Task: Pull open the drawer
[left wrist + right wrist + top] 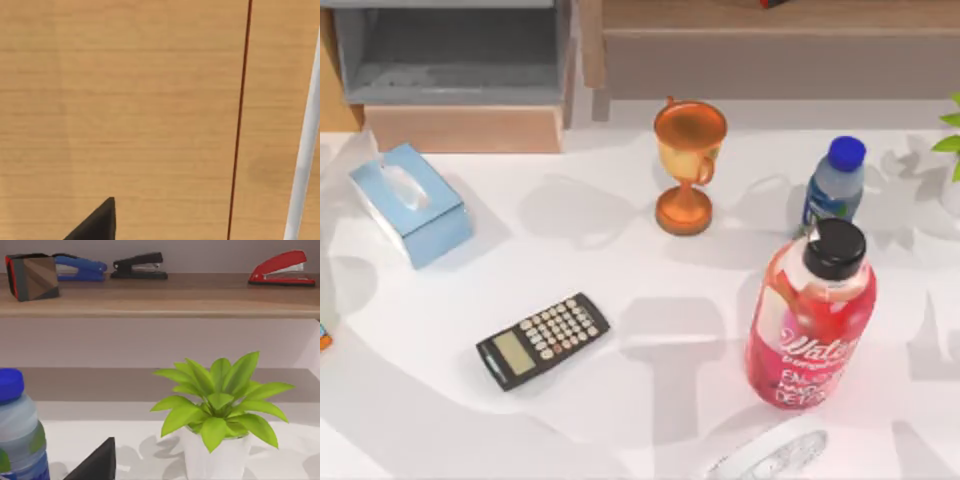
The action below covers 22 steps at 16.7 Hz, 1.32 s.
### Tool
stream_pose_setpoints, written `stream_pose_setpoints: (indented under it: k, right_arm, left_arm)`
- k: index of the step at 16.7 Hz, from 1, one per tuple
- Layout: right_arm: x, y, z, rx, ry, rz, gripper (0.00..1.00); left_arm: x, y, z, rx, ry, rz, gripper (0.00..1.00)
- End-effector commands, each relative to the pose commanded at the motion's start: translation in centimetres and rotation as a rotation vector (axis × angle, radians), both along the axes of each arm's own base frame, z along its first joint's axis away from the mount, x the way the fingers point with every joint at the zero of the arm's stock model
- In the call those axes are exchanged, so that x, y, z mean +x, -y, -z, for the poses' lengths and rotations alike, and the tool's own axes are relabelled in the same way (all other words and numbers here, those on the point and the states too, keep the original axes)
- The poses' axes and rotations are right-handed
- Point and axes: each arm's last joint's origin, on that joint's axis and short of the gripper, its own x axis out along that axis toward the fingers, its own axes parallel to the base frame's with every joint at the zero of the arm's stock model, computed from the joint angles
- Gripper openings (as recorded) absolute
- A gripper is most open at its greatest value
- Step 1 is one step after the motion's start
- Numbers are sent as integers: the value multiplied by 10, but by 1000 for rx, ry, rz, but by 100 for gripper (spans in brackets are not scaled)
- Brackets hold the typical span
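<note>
At the far left corner of our table (650, 420) sits one drawer (460, 60), its grey inside showing from above and its light tan front panel facing the table. To its right, along the back edge, runs one long wooden shelf unit (770, 60).

On the white tabletop we count one blue tissue box (412, 203) just in front of the drawer at the left, one black calculator (542, 340) lying flat nearer the front, and one copper trophy cup (687, 165) standing upright near the middle. There are two bottles at the right: a small water bottle (835, 185) with a blue cap, and just in front of it a large red bottle (810, 320) with a black cap. One potted plant (220, 415) stands in a white pot beside the water bottle, seen from our right wrist.

On the shelf we count three staplers, one blue (80, 266), one black (139, 266) and one red (284, 269), plus one dark cube (32, 276) at the blue stapler's side.

Our left wrist view faces a light wooden surface (125, 100) close up, crossed by one thin dark red line. A dark finger tip shows at the edge of each wrist view; we cannot tell how either gripper's fingers stand.
</note>
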Motion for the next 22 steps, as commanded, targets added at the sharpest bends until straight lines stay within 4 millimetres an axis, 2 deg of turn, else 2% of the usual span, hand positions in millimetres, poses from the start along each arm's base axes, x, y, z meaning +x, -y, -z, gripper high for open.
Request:
stream_pose_setpoints:
  k: [4,8,21,22]
  right_arm:
    - [0,0,0,0,0,0,100]
    - [0,0,0,0,0,0,100]
    - [0,0,0,0,0,0,100]
    - [0,0,0,0,0,0,100]
  left_arm:
    - [16,-1,1,0,0,0,100]
    - [18,-1,0,0,0,0,100]
    - [18,-1,0,0,0,0,2]
    - [18,-1,0,0,0,0,0]
